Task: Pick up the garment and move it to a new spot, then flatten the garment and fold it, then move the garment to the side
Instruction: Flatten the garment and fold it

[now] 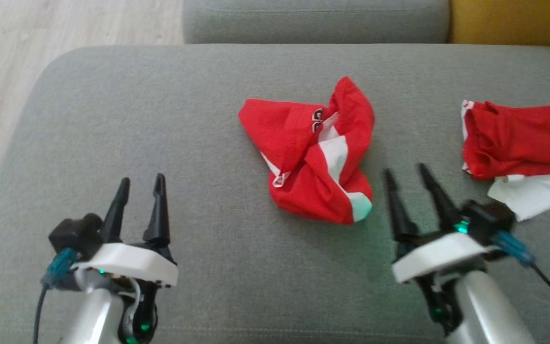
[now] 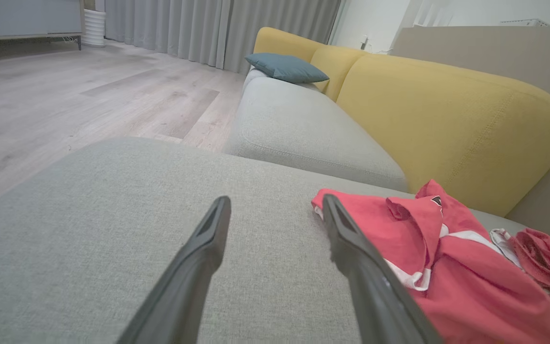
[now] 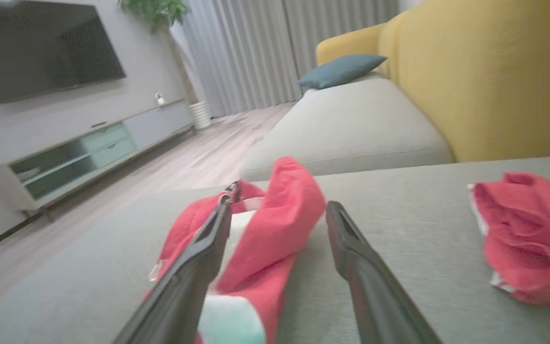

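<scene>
Left gripper (image 1: 142, 178) and right gripper (image 1: 404, 169) both spread wide, empty

Both are poised over the grey cushion (image 1: 160, 119). Farther off, nearer the right one, the crumpled red-and-white garment (image 1: 311, 153) lies mid-cushion. A second red cloth (image 1: 518, 141) sits at the right edge, and a yellow backrest (image 1: 513, 21) stands beyond.

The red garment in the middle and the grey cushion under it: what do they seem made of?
Red garment: thin, soft, matte cloth with white trim; it bunches into loose folds. Perhaps a light sports knit, but the weave is too fine to tell.
Grey cushion: padded, matte upholstery fabric; a coarse weave shows in the left wrist view.
</scene>
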`<state>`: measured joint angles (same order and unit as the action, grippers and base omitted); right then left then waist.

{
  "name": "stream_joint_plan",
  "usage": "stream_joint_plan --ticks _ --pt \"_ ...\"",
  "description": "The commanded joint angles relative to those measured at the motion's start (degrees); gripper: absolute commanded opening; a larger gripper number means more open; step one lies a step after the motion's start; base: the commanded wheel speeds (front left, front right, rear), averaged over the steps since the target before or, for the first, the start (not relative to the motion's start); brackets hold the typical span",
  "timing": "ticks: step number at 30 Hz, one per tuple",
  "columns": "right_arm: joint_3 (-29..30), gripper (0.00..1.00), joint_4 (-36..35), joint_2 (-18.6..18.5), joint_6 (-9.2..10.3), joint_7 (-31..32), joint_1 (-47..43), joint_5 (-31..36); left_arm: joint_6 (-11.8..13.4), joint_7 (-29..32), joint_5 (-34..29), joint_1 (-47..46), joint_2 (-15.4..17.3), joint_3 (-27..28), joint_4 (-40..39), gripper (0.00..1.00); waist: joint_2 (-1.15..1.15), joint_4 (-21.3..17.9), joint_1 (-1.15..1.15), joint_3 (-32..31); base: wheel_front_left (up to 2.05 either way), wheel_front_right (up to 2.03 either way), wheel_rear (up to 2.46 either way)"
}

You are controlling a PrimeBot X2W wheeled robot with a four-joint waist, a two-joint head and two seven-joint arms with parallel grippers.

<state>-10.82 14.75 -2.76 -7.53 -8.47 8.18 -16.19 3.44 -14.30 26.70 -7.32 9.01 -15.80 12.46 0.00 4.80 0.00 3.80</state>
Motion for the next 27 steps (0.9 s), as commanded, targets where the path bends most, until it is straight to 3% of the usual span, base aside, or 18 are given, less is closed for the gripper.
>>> stream_joint_plan --ticks 1,9,17,27 --pt "-3.37 1.0 -2.41 -0.11 0.04 1.6 4.61 0.76 -0.81 -0.69 -0.7 -2.86 0.07 2.45 -1.06 1.0 0.0 1.37 0.0 0.63 0.0 0.0 0.0" --pt "-9.02 1.0 2.02 -0.11 0.04 10.08 12.33 1.67 -2.75 -0.7 -1.48 -3.83 -2.41 2.93 1.39 1.0 0.0 5.91 0.0 2.76 0.0 0.0 0.0" --pt "-8.64 1.0 15.29 -0.11 0.04 19.0 21.21 -3.38 -4.62 -0.7 -2.21 -5.15 -4.57 3.5 3.65 1.0 0.0 10.99 0.0 4.87 0.0 0.0 0.0" --pt "-8.96 1.0 29.53 -0.11 0.04 21.89 29.42 -6.37 -6.01 -0.7 -2.83 -5.61 -5.84 4.26 5.47 1.0 0.0 14.61 0.0 6.07 0.0 0.0 0.0"
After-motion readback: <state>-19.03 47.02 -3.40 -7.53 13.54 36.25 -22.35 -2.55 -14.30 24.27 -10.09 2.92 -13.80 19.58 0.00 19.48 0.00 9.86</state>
